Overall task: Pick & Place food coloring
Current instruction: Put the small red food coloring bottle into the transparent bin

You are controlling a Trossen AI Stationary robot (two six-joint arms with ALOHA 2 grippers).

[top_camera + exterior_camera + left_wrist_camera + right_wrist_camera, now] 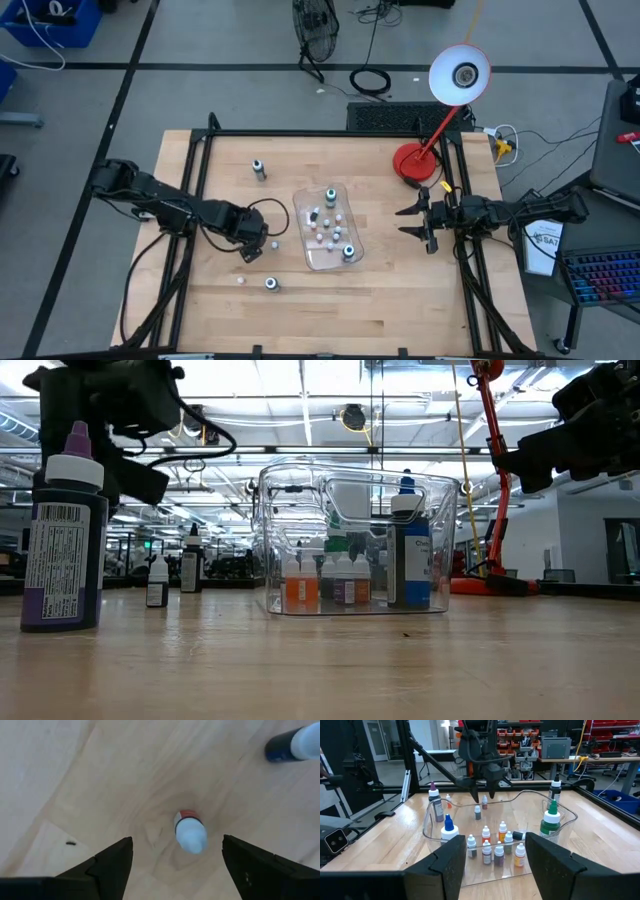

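Below my left gripper [175, 865], left of the clear tray [343, 190], one small food coloring bottle [190, 831] stands upright, white cap up, long axis vertical. I log the fingers spread, not touching it. My right gripper [414, 222], right of tray: open, empty.

No text is readable — the purple bottle's [63, 540] label is illegible.

Bare bench [400, 300] lies open along the near edge and between the clear tray [345, 195] and the right hand [418, 221]. The tray, crowded with small bottles [325, 228], blocks the middle. Loose bottles stand around the left hand [262, 245]: one [271, 284] nearer, one [259, 169] farther back. A red lamp [412, 163] occupies the far right corner.
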